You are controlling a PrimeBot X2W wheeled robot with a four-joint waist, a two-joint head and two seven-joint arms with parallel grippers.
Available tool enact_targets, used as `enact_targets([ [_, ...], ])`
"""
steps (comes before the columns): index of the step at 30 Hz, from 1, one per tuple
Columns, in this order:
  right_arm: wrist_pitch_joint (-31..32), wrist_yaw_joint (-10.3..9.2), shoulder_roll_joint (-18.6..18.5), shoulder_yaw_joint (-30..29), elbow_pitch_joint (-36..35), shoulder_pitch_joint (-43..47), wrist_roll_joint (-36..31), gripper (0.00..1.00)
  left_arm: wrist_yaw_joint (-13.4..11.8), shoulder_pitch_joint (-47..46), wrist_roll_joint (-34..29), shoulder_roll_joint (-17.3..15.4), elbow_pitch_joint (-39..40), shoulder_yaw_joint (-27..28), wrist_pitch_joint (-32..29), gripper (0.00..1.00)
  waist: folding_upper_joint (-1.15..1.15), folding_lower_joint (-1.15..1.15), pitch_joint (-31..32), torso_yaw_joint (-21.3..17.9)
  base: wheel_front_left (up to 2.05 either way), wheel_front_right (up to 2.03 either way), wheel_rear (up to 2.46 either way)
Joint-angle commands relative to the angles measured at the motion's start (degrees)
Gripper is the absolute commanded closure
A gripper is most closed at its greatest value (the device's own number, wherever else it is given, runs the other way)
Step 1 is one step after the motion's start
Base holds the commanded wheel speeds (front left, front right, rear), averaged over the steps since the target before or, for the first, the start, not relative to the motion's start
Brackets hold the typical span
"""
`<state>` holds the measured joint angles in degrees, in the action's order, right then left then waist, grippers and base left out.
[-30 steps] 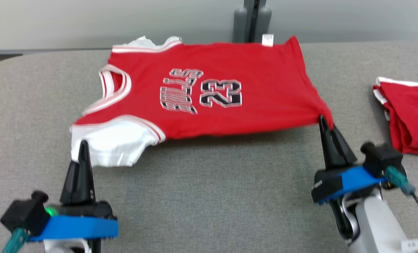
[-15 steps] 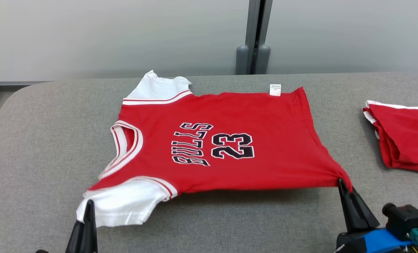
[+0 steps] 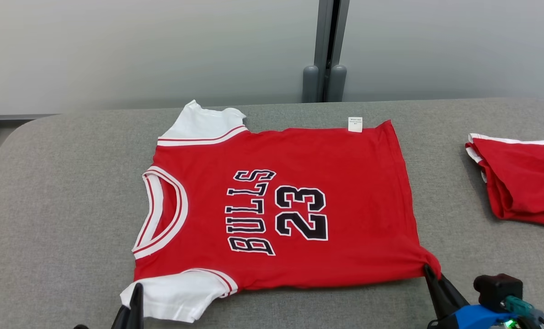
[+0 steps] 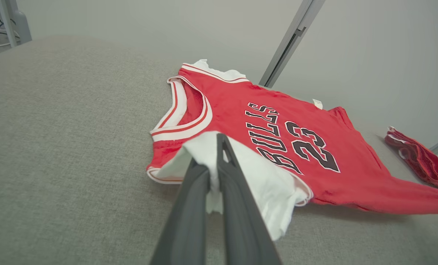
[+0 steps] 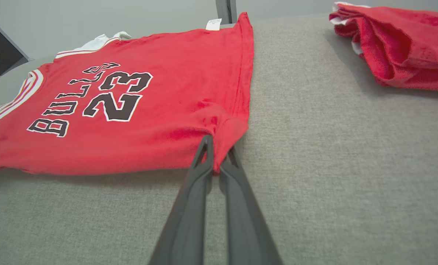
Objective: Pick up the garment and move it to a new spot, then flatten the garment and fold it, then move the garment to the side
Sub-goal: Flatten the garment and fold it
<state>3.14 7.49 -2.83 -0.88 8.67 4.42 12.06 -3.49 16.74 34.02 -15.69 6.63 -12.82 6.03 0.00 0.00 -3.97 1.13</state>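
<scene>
Head view: our left gripper (image 3: 137, 289) pinches the white sleeve (image 3: 180, 299) of the red Bulls 23 jersey (image 3: 354, 201), right gripper (image 3: 428, 270) pinches its hem corner. Jersey lies flat on grey table (image 3: 52, 205) beyond both; folded red garment (image 3: 523, 183) farther off, right of right gripper.

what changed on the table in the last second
The jersey, earlier stretched and raised off the table, has been lowered and now lies nearly flat. The head view also shifted. Unchanged: left gripper shut on the white sleeve, right gripper shut on the hem corner, folded red garment at the right.
</scene>
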Motion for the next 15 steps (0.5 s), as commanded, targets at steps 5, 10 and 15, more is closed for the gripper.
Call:
enact_targets([
  [5, 1.31, 0.01, -0.12, -0.17, 5.07, -4.08, 0.67, 1.0, 2.16, -6.76, -0.32, -0.41, -4.68, -1.15, -0.78, 1.0, 0.0, 0.0, -0.02, 0.36, 0.0, 0.0, 0.0],
  [10, 1.28, 0.01, -0.13, -0.26, 8.67, -7.68, 1.83, 1.0, 3.94, -14.59, -1.62, 0.04, -9.98, -2.4, -0.28, 1.0, 0.0, 0.0, -0.76, 0.62, 0.0, 0.0, 0.0],
  [15, -0.19, 0.01, -0.14, -0.11, 12.51, -12.58, 3.59, 1.0, 5.03, -23.05, -3.74, 0.79, -16.08, -3.33, 2.03, 1.0, 0.0, 0.0, -2.21, 0.29, 0.0, 0.0, 0.0],
])
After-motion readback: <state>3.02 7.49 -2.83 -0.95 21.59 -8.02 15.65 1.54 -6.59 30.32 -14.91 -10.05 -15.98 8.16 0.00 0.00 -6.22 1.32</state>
